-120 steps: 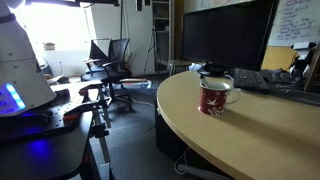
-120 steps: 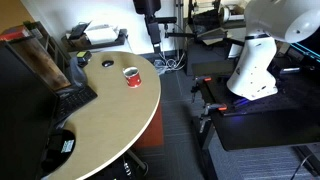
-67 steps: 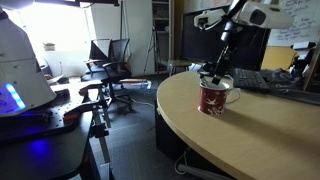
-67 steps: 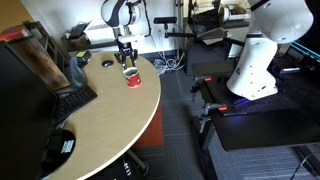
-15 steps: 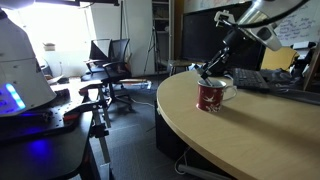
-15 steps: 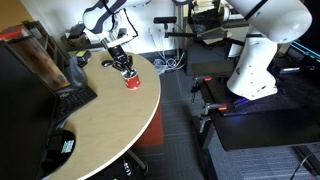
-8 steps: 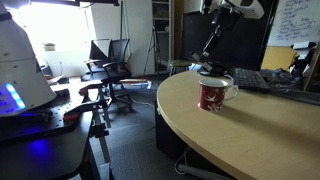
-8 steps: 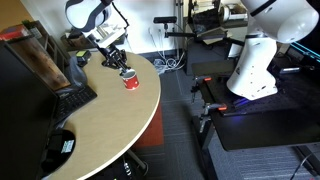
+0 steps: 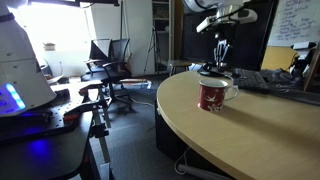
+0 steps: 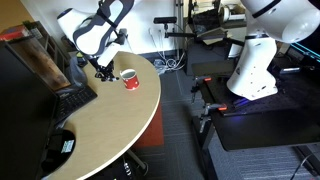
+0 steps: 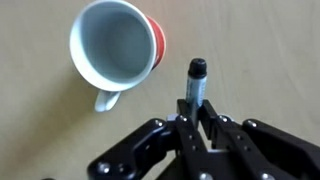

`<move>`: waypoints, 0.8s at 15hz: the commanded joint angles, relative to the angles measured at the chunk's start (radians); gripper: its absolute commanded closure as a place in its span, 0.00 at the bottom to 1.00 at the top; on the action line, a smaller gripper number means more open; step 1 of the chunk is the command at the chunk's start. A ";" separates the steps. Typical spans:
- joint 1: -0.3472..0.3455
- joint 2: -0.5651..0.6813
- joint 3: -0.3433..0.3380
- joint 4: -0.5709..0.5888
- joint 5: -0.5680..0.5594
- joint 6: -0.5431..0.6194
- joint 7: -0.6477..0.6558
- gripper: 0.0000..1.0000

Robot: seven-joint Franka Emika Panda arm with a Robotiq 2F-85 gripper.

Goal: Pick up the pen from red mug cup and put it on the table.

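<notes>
End effector [image 11: 197, 113] holds pen [image 11: 196, 76] beside mug [image 11: 154, 44].

Glossy ceramic red mug cup [image 11: 118, 45], matt wooden table [image 11: 270, 50], light grey plastic pen [image 11: 196, 80].

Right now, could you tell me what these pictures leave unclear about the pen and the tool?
- Wrist view: the lower end of the pen is hidden between the fingers of the tool.
- Wrist view: it looks straight down, so the pen's height above the table cannot be told.
- Both exterior views: the pen is too small to find, though the red mug cup shows.
</notes>
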 commanded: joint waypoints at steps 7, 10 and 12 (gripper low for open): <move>-0.078 0.035 0.098 -0.049 0.079 0.163 -0.202 0.95; -0.078 0.014 0.102 -0.064 0.094 0.125 -0.187 0.49; -0.066 -0.024 0.096 -0.096 0.095 0.129 -0.175 0.34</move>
